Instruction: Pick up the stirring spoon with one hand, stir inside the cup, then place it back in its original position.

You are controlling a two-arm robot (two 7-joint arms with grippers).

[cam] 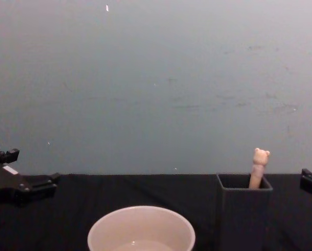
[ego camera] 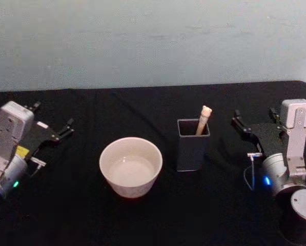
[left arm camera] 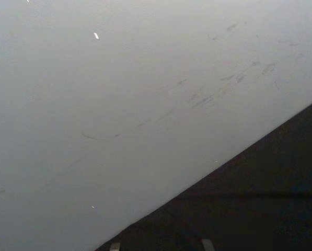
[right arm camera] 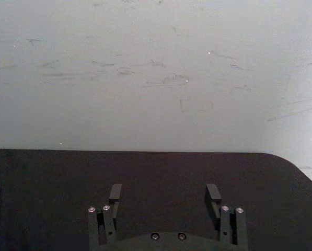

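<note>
The stirring spoon (ego camera: pixel 204 119) stands near-upright in the holder (ego camera: pixel 192 146), bear head up, right of the cup (ego camera: pixel 130 166); both grippers' jaws released.

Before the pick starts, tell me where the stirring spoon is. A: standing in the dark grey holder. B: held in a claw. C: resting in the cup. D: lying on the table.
A: the stirring spoon's bear-topped handle sticks up out of the dark grey holder, right of the cup.
</note>
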